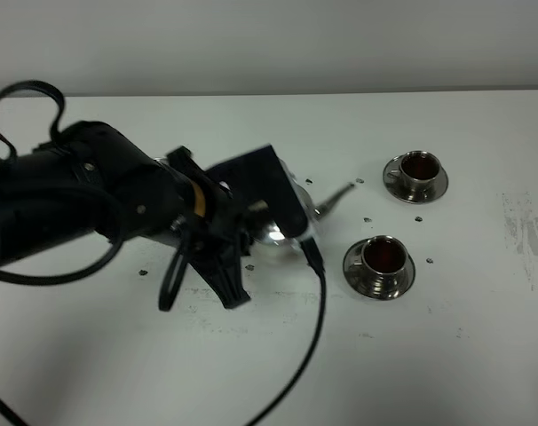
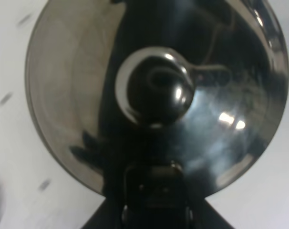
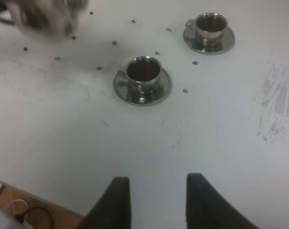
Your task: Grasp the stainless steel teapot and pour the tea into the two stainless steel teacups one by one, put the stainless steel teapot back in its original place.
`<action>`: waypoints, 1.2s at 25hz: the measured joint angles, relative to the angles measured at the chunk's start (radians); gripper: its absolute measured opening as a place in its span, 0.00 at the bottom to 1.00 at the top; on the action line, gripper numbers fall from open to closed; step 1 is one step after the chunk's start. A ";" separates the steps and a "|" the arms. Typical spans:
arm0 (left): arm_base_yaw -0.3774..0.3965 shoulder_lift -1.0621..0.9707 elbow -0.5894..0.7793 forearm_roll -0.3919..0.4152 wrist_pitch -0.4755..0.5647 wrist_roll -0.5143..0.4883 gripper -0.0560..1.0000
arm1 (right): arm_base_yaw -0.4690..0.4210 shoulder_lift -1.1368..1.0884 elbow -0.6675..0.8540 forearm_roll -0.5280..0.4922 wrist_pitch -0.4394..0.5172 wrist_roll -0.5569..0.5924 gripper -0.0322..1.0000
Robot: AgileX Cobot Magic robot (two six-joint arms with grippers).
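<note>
The stainless steel teapot (image 1: 282, 232) is held up off the table near its middle, mostly hidden under my left arm, its thin spout (image 1: 334, 201) pointing right toward the cups. In the left wrist view its domed lid (image 2: 221, 119) and knob (image 2: 156, 90) fill the frame. My left gripper (image 2: 156, 193) looks shut on the handle side of the pot. The two stainless steel teacups, far (image 1: 418, 171) and near (image 1: 382, 258), sit on saucers and hold dark tea; both also show in the right wrist view (image 3: 211, 25) (image 3: 144, 71). My right gripper (image 3: 157, 180) is open and empty, well short of the cups.
Small dark drops (image 1: 367, 219) dot the white table around the pot and cups. A black cable (image 1: 318, 319) trails from the left arm toward the front. Grey scuff marks (image 1: 526, 235) lie at the right. The table's front edge (image 3: 25, 198) shows by the right gripper.
</note>
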 joint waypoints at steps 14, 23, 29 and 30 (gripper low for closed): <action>0.330 0.219 -0.343 0.092 0.166 -0.285 0.23 | 0.000 0.000 0.000 0.000 0.000 0.000 0.32; 0.385 0.413 -0.521 0.021 0.281 -0.329 0.23 | 0.000 0.000 0.000 0.000 0.000 0.000 0.32; 0.419 0.451 -0.521 0.018 0.275 -0.334 0.23 | 0.000 0.000 0.000 0.000 0.000 0.000 0.32; 0.421 0.453 -0.521 0.018 0.272 -0.334 0.23 | 0.000 0.000 0.000 0.000 0.000 0.000 0.32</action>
